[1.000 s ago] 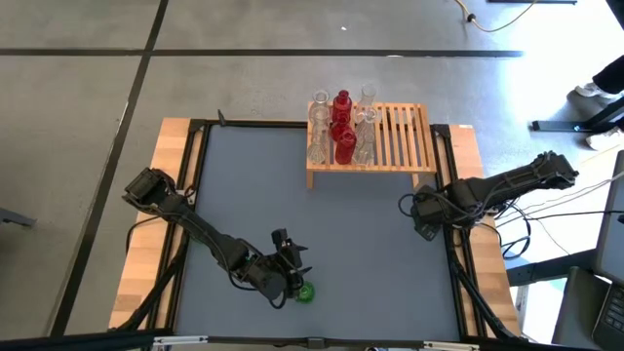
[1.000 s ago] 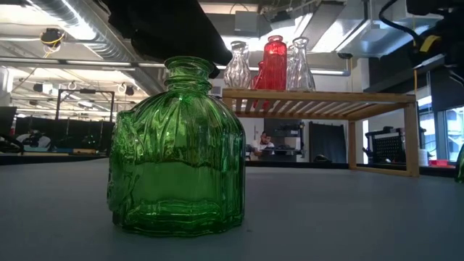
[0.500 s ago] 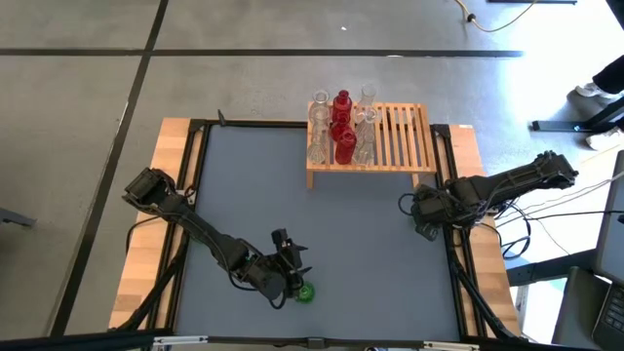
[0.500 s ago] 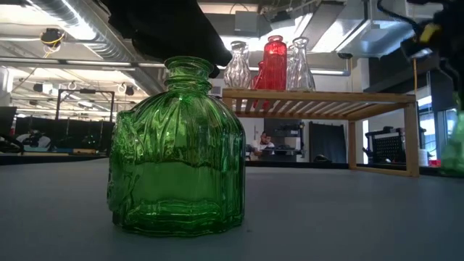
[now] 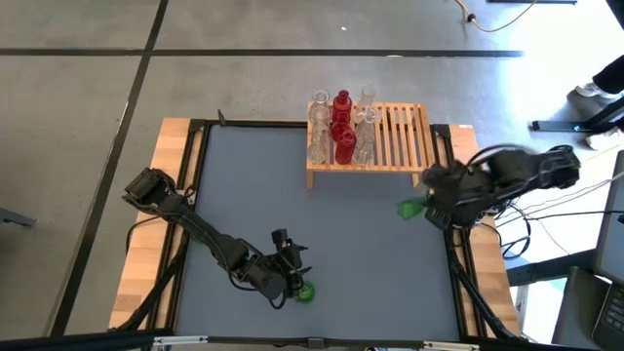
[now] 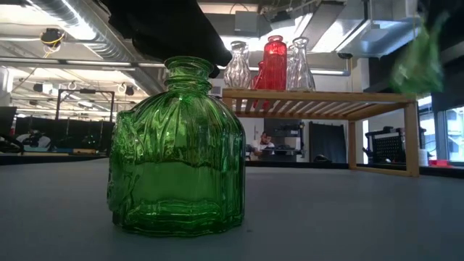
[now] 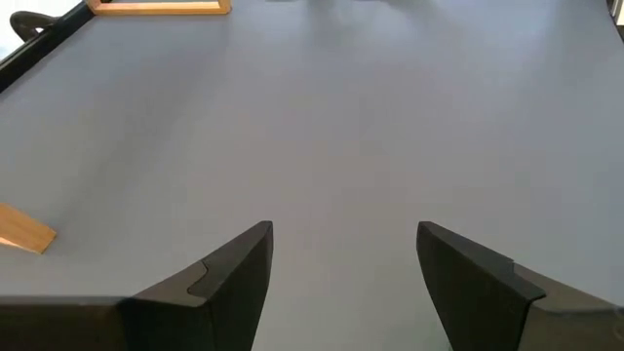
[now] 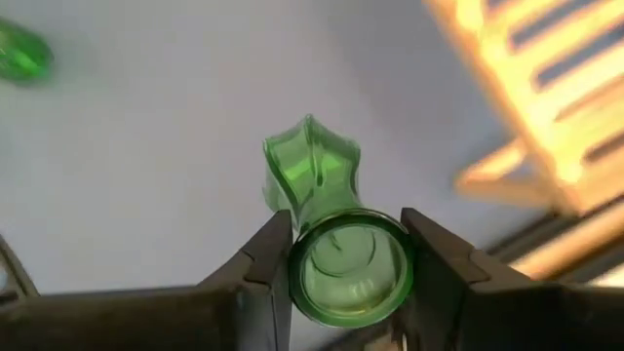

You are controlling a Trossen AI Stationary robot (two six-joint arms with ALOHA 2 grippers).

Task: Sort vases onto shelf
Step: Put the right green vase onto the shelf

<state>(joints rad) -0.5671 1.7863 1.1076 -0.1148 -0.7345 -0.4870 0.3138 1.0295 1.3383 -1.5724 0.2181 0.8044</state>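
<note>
At the table's far edge, right of centre, sits the shelf (image 5: 372,144), w/ a cluster of vases (image 5: 341,128) already standing on its left half: two red, the rest clear, approx. six in all, packed close together. The right half of the slats is bare. So the job looks a bit over halfway, judging from what's placed vs. what's loose.

Near the right edge, just off the shelf's near-right leg, the right gripper (image 5: 427,209) has a green vase (image 5: 409,209) clamped by the neck. In the right wrist view the fingers (image 8: 261,255) press either side of the vase's open mouth (image 8: 347,264), body pointing away from the cam. The low view shows it as a green smear (image 6: 418,56) up in the air at about shelf-top height, so it's off the table, not yet on the slats.

Near the table's near edge, roughly centre, a second green vase (image 5: 306,292) stands upright on the grey mat. The left gripper (image 5: 292,278) is just beside it, pincer spread wide & empty; the left wrist view shows both fingers (image 7: 237,268) apart w/ only bare mat between. Whether it touches the vase: can't tell.

Left to do, prob.: set the carried green one on the free slats, then fetch the squat green one. No other loose vases visible on the mat.
</note>
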